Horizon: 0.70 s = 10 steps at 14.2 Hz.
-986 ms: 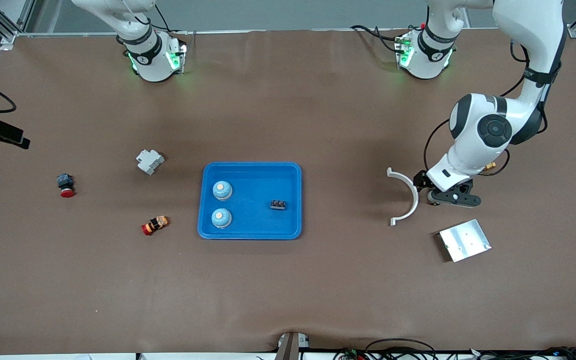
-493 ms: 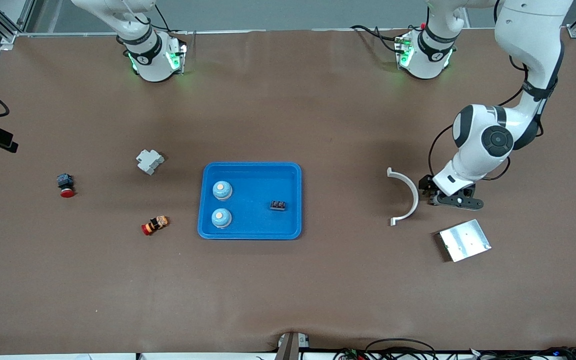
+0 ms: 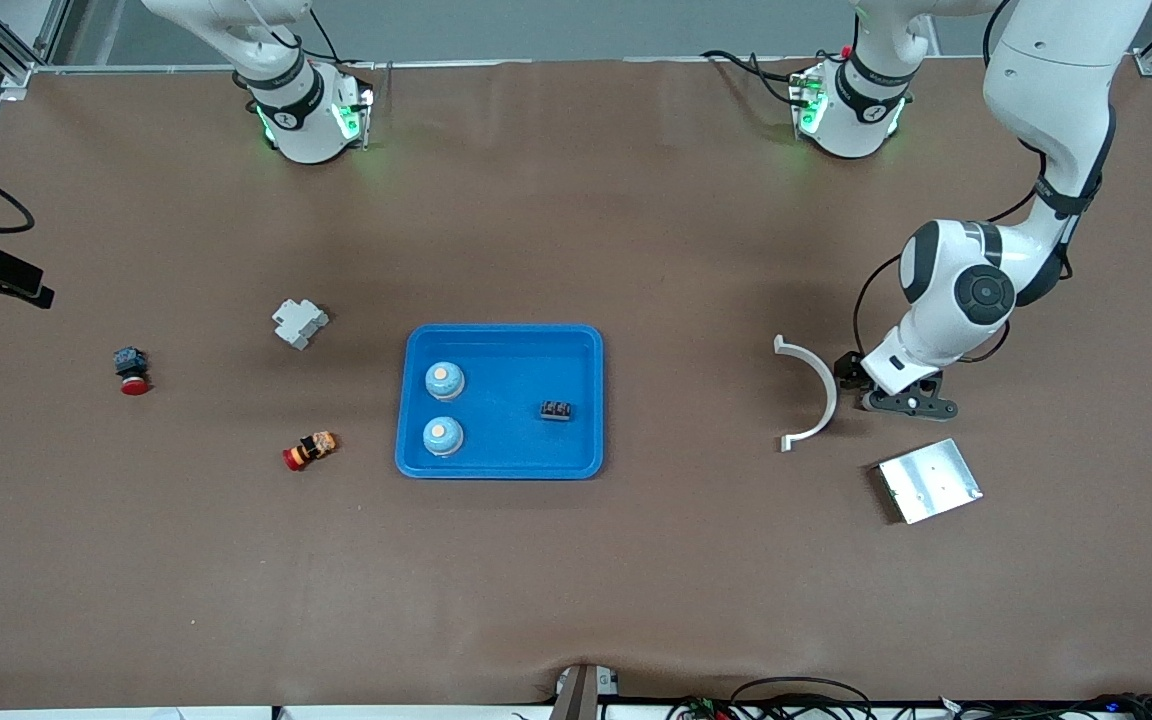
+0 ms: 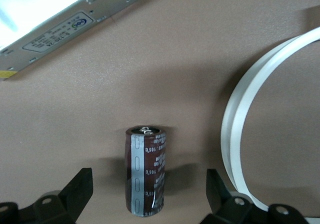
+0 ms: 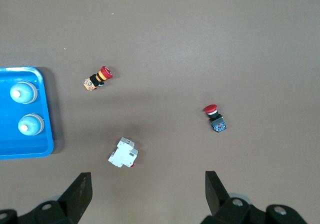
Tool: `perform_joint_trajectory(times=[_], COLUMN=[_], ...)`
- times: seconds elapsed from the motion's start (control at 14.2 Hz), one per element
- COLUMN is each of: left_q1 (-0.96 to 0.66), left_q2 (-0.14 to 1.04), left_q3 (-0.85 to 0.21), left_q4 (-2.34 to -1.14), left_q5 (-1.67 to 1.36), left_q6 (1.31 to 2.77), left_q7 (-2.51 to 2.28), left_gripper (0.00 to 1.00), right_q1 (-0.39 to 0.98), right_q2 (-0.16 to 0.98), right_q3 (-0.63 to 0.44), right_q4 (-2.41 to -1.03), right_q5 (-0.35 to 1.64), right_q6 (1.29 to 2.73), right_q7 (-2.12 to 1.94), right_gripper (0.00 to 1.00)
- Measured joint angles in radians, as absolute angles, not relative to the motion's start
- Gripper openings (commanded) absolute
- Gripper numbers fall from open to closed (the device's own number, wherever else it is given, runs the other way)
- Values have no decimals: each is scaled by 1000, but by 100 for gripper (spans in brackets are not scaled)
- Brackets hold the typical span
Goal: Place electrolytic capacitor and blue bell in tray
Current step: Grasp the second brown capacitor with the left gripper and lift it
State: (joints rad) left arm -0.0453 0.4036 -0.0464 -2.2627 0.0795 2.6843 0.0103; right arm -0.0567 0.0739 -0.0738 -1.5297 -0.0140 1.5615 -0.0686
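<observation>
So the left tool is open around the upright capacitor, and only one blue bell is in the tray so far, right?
Not quite. The front view shows two blue bells in the tray, not one. The rest holds: in the left wrist view the left tool is open on either side of the upright capacitor, not touching it.

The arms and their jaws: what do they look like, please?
Both arms are glossy white with black joint bands, and their bases glow green. The left arm has a round black joint cap and black cables. The left gripper and right gripper are black, with wedge-shaped jaws.
</observation>
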Motion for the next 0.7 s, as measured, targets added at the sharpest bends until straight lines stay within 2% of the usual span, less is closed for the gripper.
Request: perform_joint_trajectory(times=[0.07,0.14,0.21,0.28,0.7], left_q1=[-45,-44,-44,-44,-34], left_q2=[404,404,404,404,406], left_q3=[-46,-46,-46,-46,-46], left_q4=[-2263,-2263,-2263,-2263,-2243], left_q5=[80,80,80,80,79], left_q6=[2684,2684,2684,2684,2685], left_q7=[10,10,10,9,-181], left_gripper=[34,26,7,0,0], right_q1=[-57,-57,-57,-56,-30], right_q2=[74,74,74,74,70], right_q3=[-74,-74,-74,-74,-72], right_q4=[-1530,-1530,-1530,-1529,-1510], right_q5=[-14,-14,-14,-14,-14], right_q6=[1560,1560,1561,1564,1567], right_q7=[-69,-69,-69,-69,-68], right_gripper=[100,100,100,100,100])
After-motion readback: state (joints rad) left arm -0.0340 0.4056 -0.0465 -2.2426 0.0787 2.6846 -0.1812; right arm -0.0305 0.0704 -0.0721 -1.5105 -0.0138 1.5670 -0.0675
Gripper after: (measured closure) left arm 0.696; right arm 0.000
